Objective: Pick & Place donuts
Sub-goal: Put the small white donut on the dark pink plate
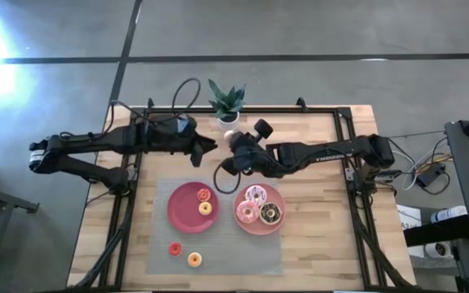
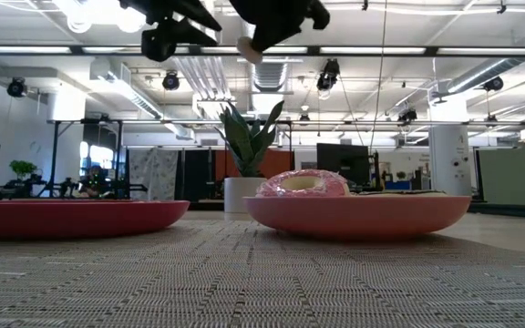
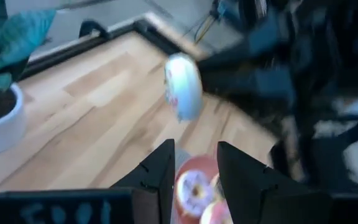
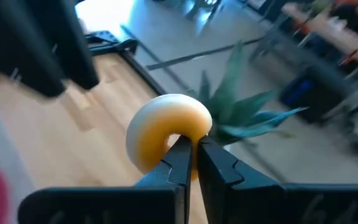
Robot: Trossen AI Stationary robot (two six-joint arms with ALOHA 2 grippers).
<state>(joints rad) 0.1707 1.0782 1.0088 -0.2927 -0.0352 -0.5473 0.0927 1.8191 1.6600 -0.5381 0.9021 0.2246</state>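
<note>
My right gripper (image 1: 233, 145) is shut on a pale cream donut (image 4: 166, 129), held high over the far middle of the table beside the potted plant (image 1: 226, 102). The same donut (image 3: 184, 84) shows ahead of my left gripper (image 3: 194, 163), which is open and hovers just left of it (image 1: 206, 146), touching nothing. The pink plate (image 1: 277, 226) carries a sprinkled donut (image 1: 256, 194), a pink donut (image 1: 247, 213) and a chocolate donut (image 1: 269, 214). Two tiny donuts (image 1: 204, 202) lie on the red plate (image 1: 181, 207). A red one (image 1: 174, 249) and an orange one (image 1: 194, 260) lie on the mat. My right gripper pinches the cream donut's ring wall (image 4: 182, 132) between its two fingers, whose tips meet at the edge of the hole. The donut stands on edge above the fingertips, lifted well clear of the table (image 2: 255, 53). Whether one finger passes through the hole, I cannot tell.
A grey woven mat (image 1: 218, 256) lies under both plates on the wooden table (image 1: 316, 163). A black frame runs along the table's edges (image 1: 348, 122). Cables loop near the far left corner (image 1: 187, 89). Both arms crowd the far middle of the table.
</note>
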